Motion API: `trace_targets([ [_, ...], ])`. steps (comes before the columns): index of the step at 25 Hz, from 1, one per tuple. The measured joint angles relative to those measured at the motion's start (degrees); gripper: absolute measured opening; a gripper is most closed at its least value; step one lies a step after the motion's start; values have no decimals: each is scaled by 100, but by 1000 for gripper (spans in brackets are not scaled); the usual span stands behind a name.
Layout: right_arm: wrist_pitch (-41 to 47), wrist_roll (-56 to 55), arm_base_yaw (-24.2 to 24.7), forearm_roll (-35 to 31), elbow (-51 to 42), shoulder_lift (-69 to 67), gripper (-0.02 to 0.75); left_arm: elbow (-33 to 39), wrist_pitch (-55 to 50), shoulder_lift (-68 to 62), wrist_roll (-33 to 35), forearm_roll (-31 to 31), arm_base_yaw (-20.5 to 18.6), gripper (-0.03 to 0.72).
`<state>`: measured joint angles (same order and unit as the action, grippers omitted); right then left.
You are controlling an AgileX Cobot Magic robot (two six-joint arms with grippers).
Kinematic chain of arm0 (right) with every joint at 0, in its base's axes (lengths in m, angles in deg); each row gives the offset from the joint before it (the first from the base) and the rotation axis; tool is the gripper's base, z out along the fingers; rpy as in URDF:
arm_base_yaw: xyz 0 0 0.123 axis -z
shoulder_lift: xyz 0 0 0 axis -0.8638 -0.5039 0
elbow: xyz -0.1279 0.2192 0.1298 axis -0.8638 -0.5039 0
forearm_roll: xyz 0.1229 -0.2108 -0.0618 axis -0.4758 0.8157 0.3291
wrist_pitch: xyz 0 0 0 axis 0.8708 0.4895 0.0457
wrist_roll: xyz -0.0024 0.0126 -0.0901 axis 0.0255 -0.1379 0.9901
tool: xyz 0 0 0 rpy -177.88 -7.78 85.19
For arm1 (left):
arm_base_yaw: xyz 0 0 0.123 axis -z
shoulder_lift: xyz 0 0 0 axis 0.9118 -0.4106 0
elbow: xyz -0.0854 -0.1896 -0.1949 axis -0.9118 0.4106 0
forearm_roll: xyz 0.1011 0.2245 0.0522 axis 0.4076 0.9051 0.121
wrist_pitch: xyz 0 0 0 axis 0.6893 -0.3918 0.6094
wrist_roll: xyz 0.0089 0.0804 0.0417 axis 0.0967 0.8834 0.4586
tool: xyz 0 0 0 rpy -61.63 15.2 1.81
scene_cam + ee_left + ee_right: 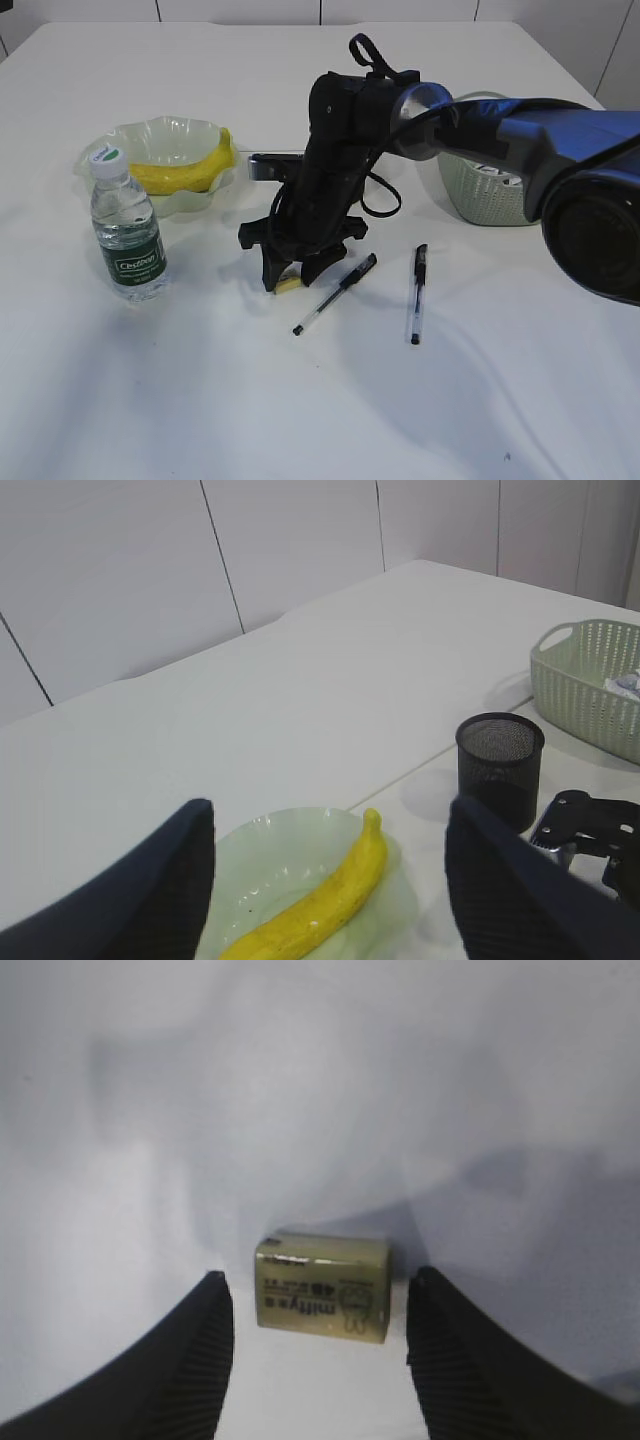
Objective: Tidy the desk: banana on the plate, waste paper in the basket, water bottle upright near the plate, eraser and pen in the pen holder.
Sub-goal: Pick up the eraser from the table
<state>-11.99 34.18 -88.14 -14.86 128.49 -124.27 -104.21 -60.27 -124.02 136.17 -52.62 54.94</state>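
We are reaching our right arm (520, 140) across the middle of the white table (300, 400), and our right gripper (288, 275) is hanging low over the eraser (322, 1288), jaws apart with a finger on either side of it and a gap showing at both, so nothing is being gripped. Our left gripper (330, 880) is standing open too, holding nothing, looking out over the plate. At the far right the pale green basket (485, 190) is sitting partly behind the arm, with something pale inside. At the far left the plate (170, 140) is carrying the banana (190, 172). Just near of it the water bottle (127, 228) is standing upright. The black mesh pen holder (500, 770) is standing right of the plate. Two pens are lying right of the eraser: one (335, 293) slanted and close, the other (417, 293) farther right.
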Motion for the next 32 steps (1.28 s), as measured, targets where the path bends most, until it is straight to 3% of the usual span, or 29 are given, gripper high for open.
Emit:
trace_targets([
  [32, 55, -30, 0, -18, 96, -73, 421, 0, 0, 0, 0, 10, 0, 506],
])
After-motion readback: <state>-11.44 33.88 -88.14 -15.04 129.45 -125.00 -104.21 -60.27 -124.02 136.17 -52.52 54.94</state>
